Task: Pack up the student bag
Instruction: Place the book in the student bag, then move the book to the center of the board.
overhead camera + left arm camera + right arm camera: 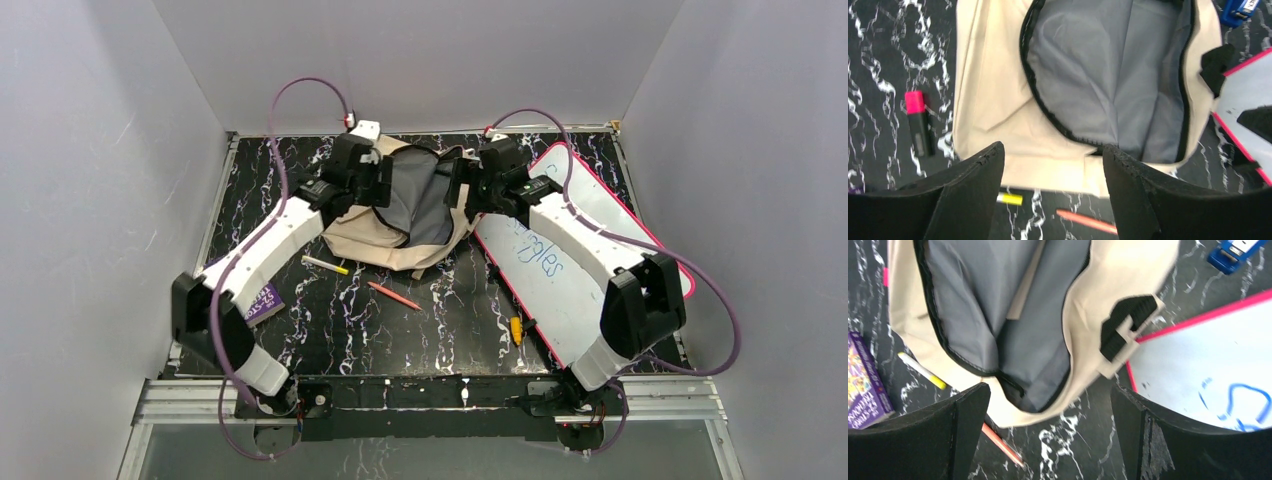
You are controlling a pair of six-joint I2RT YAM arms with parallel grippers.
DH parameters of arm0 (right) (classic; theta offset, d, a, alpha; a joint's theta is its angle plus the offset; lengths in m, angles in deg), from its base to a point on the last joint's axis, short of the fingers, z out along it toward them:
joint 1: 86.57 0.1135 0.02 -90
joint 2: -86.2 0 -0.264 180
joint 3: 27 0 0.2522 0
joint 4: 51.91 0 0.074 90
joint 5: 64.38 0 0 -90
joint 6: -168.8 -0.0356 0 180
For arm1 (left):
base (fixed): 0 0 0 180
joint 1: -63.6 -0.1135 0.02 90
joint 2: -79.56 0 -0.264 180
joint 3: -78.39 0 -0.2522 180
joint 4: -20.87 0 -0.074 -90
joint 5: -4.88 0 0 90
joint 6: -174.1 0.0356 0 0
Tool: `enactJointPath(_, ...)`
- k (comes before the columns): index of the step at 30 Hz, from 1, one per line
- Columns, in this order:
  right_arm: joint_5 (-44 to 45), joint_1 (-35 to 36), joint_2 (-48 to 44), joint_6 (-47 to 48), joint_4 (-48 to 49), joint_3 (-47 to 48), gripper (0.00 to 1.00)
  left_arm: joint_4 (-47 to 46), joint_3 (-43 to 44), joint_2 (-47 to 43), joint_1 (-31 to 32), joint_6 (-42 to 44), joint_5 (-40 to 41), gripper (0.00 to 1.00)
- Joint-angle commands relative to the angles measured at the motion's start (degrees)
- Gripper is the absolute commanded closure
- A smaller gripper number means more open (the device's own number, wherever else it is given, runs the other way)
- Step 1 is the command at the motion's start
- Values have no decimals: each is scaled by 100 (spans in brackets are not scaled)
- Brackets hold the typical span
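Beige student bag (370, 245) unzipped, mouth up, directly under both arms; left fingers (973, 200) and right fingers (1158, 440) spread, empty, flanking it.

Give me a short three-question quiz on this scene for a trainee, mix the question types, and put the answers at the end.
1. True or false: the student bag is zipped shut.
2. In the top view, what lies just right of the bag? A) pink-framed whiteboard B) laptop C) tray
3. Fill in: the left end effector and right end effector both stand ____, holding nothing.
Key: 1 false, its grey lining shows; 2 A; 3 open.
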Motion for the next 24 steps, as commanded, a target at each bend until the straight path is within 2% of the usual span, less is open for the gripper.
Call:
enactJointPath(1, 205, -20, -635, 441, -974, 34, 1, 331, -653, -1419, -245, -624, -122, 30)
enactJointPath(6, 146, -38, -925, 924, -1340, -46, 1, 1040, -1369, -2654, -948, -1248, -359, 29)
enactJointPath(9, 114, -44, -1115, 1002, -1403, -133, 1, 1583, -1687, -3222, -1040, -1825, 147, 23)
enactJointPath(12, -613, -40, -1501, 1027, -954, -479, 1, 1834, -2135, -3735, -1064, -2418, 514, 22)
enactJointPath(14, -1077, -35, -1703, 918, -594, -747, 1, 1804, -2478, -4010, -1078, -2703, 630, 17)
enactJointPath(19, -1148, 228, -1533, 792, -871, -722, 1, 2117, -2622, -3696, -1280, -3195, 1531, 9)
enactJointPath(21, -1220, 327, -1486, 812, -964, -740, 1, 2180, -2554, -3326, -1751, -3214, 1541, 9)
enactJointPath(24, -1337, 417, -1560, 837, -1015, -798, 1, 1676, -2784, -3002, -3095, -2990, 929, 8)
